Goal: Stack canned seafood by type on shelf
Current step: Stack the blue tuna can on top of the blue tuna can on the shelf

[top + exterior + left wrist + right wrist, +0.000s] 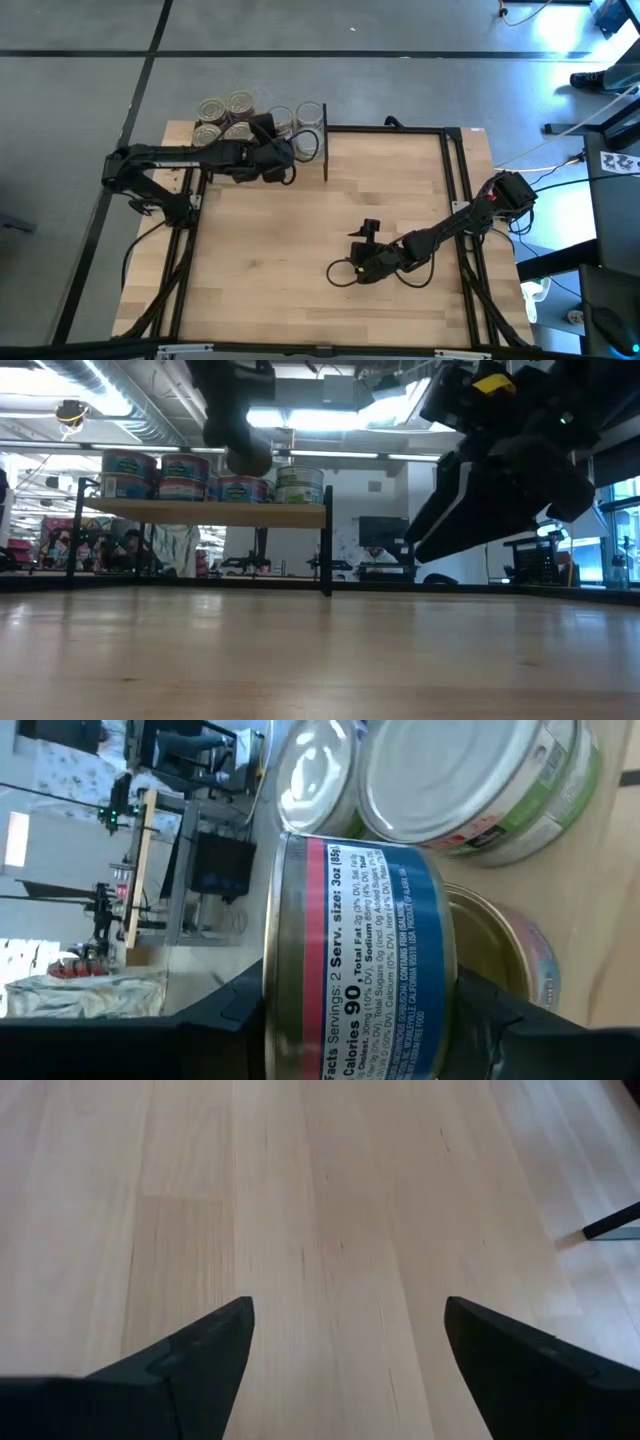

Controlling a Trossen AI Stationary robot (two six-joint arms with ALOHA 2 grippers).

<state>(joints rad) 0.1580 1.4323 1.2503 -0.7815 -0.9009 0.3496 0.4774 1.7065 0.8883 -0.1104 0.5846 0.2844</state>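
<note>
**High view: left gripper grips a tin at the shelf; right gripper spread over bare wood**

High view. The shelf (300, 150), a raised light-wood plank on thin black metal posts, sits at the table's (300, 290) far-left corner. Round tins (226, 118) crowd it: gold-toned pull-tab lids toward the shelf's left end, paler silver tops (310, 114) toward its right end. The left gripper (272, 150) reaches in over the shelf's near edge, among the tins.

Left wrist view. The left arm's matte black fingers (220, 1020) are clamped on the curved wall of one short tin (360, 960), one finger on each side. Its paper label is blue with a red band and fine printed nutrition text; its metal rim is bare and shiny. Beyond it lie a tin with a plain silver ribbed lid and green-and-white label (470, 780), a second silver lid (315, 775), and a gold-lidded tin with a pink label (500, 955), close beside the held one.

Low view. The tins stand in a row on the plank, with glossy blue and green labels; a dark arm hangs in front of them.

Right wrist view. The right gripper (350, 1350) has its fingers spread wide, holding nothing, above smooth pale plank grain. The high view places it near the table's middle, toward the near edge, well apart from the shelf.
</note>
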